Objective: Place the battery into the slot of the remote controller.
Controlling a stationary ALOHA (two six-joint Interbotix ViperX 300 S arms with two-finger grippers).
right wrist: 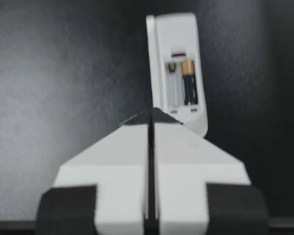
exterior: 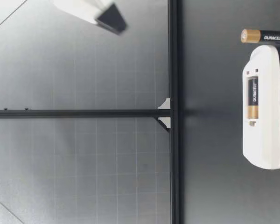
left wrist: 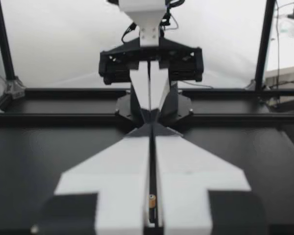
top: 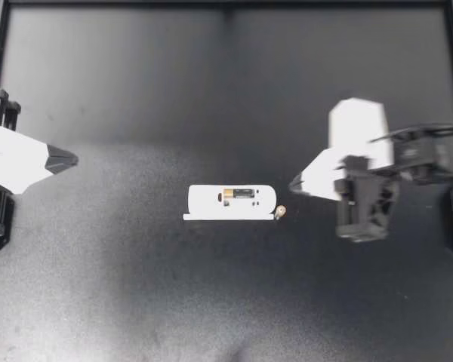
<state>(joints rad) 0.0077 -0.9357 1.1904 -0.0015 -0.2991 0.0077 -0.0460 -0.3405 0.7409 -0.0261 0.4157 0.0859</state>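
The white remote controller point(top: 230, 202) lies in the middle of the table with its battery bay facing up. One battery point(top: 241, 194) sits in the bay; the right wrist view shows that battery point(right wrist: 188, 88) beside an empty slot point(right wrist: 173, 90). A second, loose battery point(top: 279, 213) stands upright on the table at the remote's right end, also seen in the low view point(exterior: 263, 36). My left gripper point(top: 74, 159) hangs shut and empty far to the left. My right gripper point(top: 293, 185) is shut and empty just right of the remote, its tip point(right wrist: 151, 113) pointing at the remote point(right wrist: 179, 63).
A thin white strip point(top: 226, 218) lies along the remote's front side. A black frame rail point(top: 226, 4) borders the dark table. In the low view a gripper point(exterior: 111, 17) hangs high above the table. My right arm point(left wrist: 151, 63) faces the left wrist camera.
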